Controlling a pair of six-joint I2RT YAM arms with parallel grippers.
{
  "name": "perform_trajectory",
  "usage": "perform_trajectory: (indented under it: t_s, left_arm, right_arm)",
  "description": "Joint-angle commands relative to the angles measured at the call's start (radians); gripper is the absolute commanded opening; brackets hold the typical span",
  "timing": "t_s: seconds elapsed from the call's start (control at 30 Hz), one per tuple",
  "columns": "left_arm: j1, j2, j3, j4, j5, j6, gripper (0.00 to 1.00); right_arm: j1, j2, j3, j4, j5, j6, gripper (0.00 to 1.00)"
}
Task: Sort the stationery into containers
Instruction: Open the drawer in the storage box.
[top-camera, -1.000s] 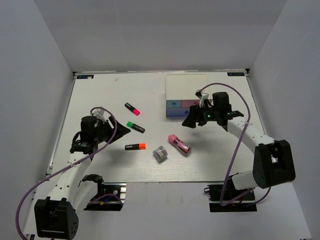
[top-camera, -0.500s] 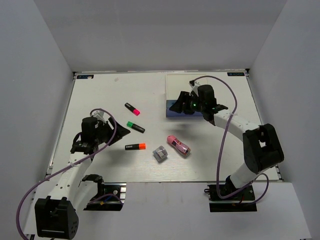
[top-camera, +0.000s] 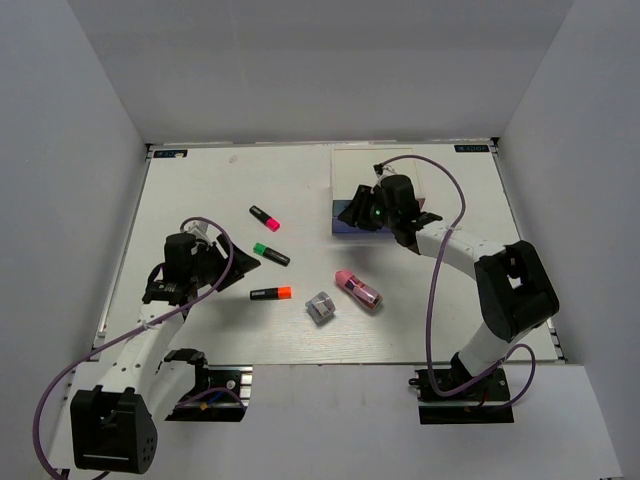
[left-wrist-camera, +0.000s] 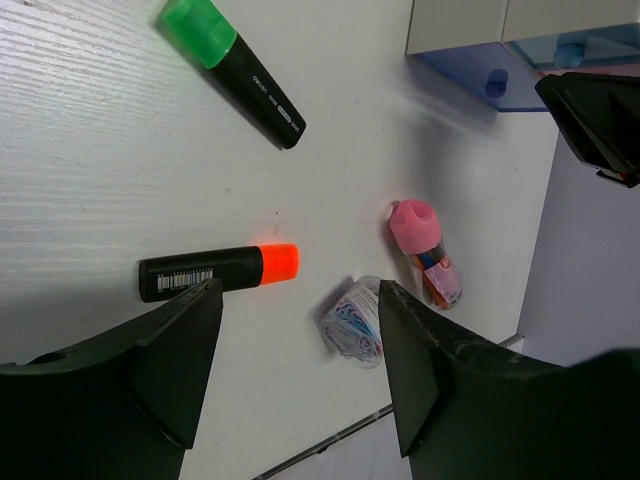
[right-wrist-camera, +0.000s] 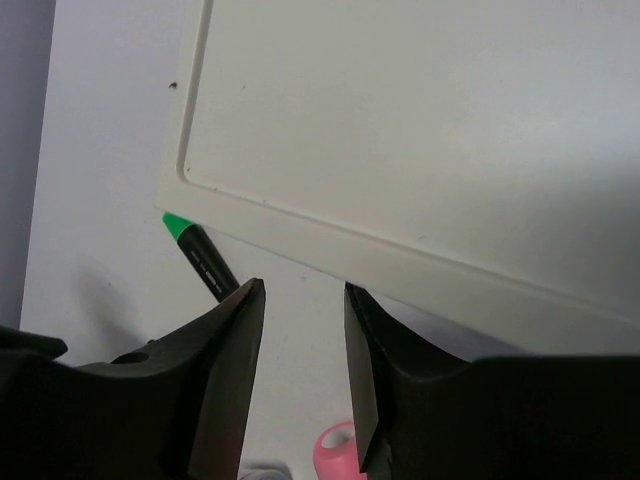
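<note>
Three highlighters lie left of centre: pink cap (top-camera: 265, 217), green cap (top-camera: 271, 254), orange cap (top-camera: 271, 293). The grey-silver block (top-camera: 320, 307) and the pink gadget (top-camera: 358, 289) lie nearer the middle. My left gripper (top-camera: 240, 262) hovers open and empty just left of the orange-capped highlighter (left-wrist-camera: 220, 272), with the block (left-wrist-camera: 355, 320) ahead. My right gripper (top-camera: 352, 212) hangs over the front left corner of the white-topped box (top-camera: 375, 165). Its jaws stand apart with nothing between them, and it hides most of the drawers (top-camera: 341, 227). A blue-purple drawer front with its knob (left-wrist-camera: 497, 80) shows.
The box top (right-wrist-camera: 420, 130) fills the right wrist view, with the green-capped highlighter (right-wrist-camera: 200, 255) and the pink gadget (right-wrist-camera: 335, 450) below it. Grey walls enclose the white table (top-camera: 200, 190) on three sides.
My right gripper has swung left from the box's right front to its front left corner, and its jaws have narrowed. The left arm and the stationery have stayed put.
</note>
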Motion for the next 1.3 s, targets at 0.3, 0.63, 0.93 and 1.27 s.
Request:
perform_trajectory:
  t_s: [0.3, 0.63, 0.93, 1.27]
  left_arm:
    - [-0.004, -0.015, 0.008, 0.019, -0.007, -0.002, 0.74]
    - [-0.004, -0.044, 0.008, 0.010, -0.007, -0.002, 0.74]
    - [-0.004, -0.062, 0.008, -0.001, -0.007, -0.011, 0.74]
    - [-0.004, -0.082, -0.033, 0.018, 0.002, -0.060, 0.74]
  right_arm:
    - [0.017, 0.012, 0.041, 0.082, 0.145, 0.006, 0.46]
    - [0.025, 0.032, 0.047, 0.101, 0.167, 0.015, 0.48]
    - [0.031, 0.033, 0.052, 0.144, 0.237, -0.005, 0.42]
    - [0.036, -0.011, -0.008, 0.136, 0.214, -0.017, 0.22]
